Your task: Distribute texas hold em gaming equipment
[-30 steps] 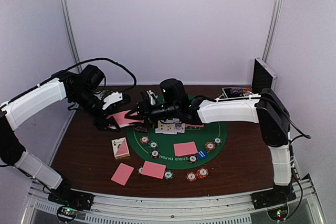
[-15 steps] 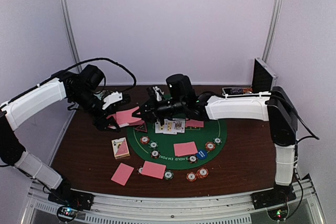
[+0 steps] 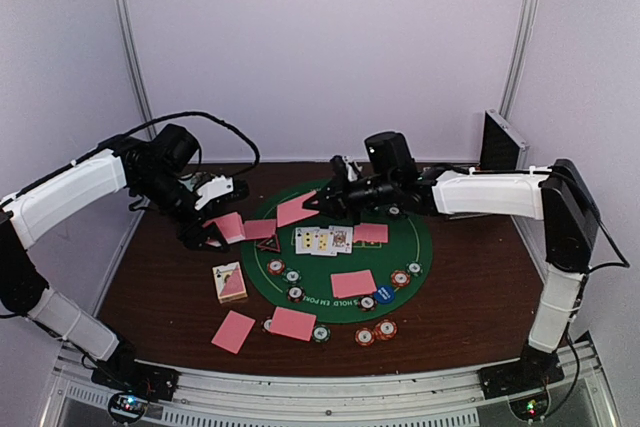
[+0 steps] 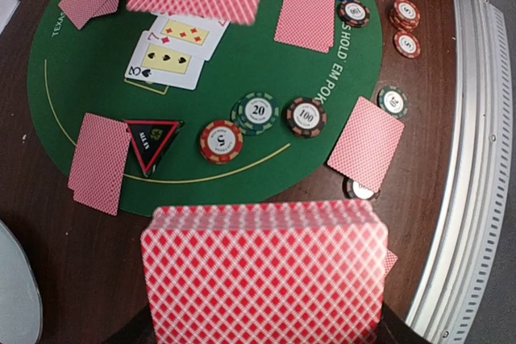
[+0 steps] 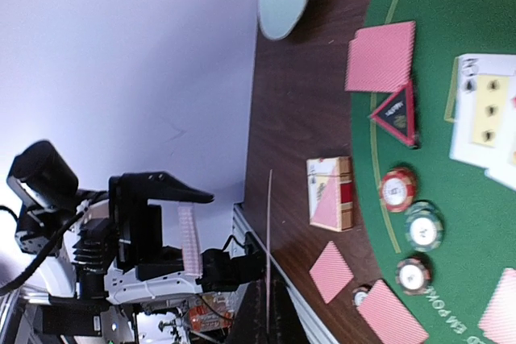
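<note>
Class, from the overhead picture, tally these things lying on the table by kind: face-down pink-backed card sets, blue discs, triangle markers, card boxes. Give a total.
Face-down pink-backed card sets: 5
Blue round disc: 1
Black-red triangle marker: 1
Cream-and-pink card box: 1
Total: 8

chips (image 3: 291,276) on mat (image 3: 418,239), card box (image 3: 230,282) left
</note>
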